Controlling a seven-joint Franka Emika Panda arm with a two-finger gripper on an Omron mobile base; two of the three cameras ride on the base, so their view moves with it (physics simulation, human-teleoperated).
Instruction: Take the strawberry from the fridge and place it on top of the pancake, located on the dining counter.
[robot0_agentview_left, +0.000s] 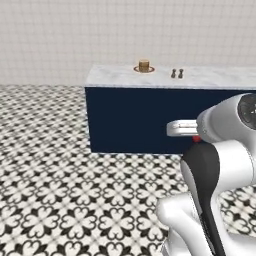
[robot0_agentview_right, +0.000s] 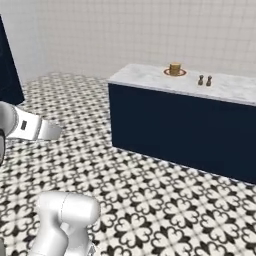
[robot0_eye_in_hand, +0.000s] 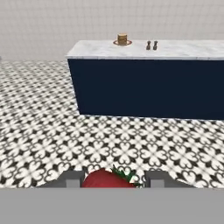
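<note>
Red and glossy, the strawberry sits clamped between the two dark tips of the gripper, its green leaves turned toward one finger. In the left base view a sliver of red shows under the hand, so the berry is carried in the air, well apart from the counter.

Judging by its look, the berry is light, soft and easy to bruise, and its skin is likely a little slippery. A gentle squeeze across its widest part, as here, seems right; more pressure could crush it or squirt it out.

Beyond the hand lies patterned black-and-white floor, then the counter with its navy base and marble top. The pancake stands on its plate near the top's left end, close to the far edge. Two shakers stand just beside it toward the middle. Placing still needs an approach to the counter.
</note>
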